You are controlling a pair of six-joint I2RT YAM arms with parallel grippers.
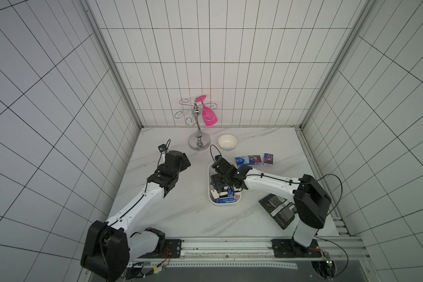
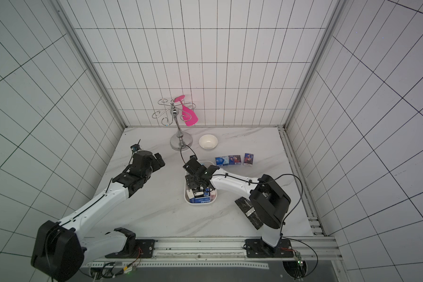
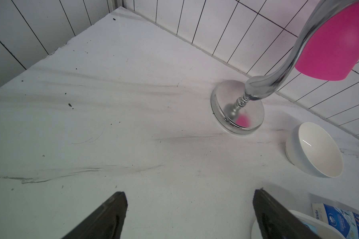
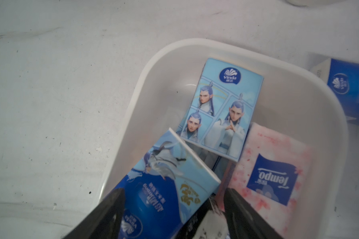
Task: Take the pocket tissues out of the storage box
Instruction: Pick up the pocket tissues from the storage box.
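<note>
white tiled walls (image 1: 205, 61) with dark grout close in three sides. the table (image 1: 169, 214) is white marble-look with grey veins and a few dark specks.

the storage box (image 4: 151, 115), a shallow white tray with rounded corners, sits mid-table under the right arm's wrist. black-and-silver foil pouches (image 1: 277, 207) lie near it to the right, partly under that arm. a chrome stand (image 1: 199, 136) with a pink spatula (image 1: 209, 117) and a small white bowl (image 1: 227, 141) stand by the back wall.

most pocket tissues (image 1: 226, 196) are piled in the near end of the box; the far end shows bare floor. three packets (image 1: 254, 160) in blue wrappers stand in a row on the table, just past the box's far right corner. in the box, a light blue packet (image 4: 222, 111) with cartoon figures and a vinda logo leans on the pile, beside a pink packet (image 4: 272, 171) marked tempo.

the right gripper (image 4: 174, 192) is in the box, fingers spread wide, straddling a darker blue packet (image 4: 170, 182) without clamping it. the left gripper (image 3: 189, 192) hangs over bare table, wide apart, holding nothing.
</note>
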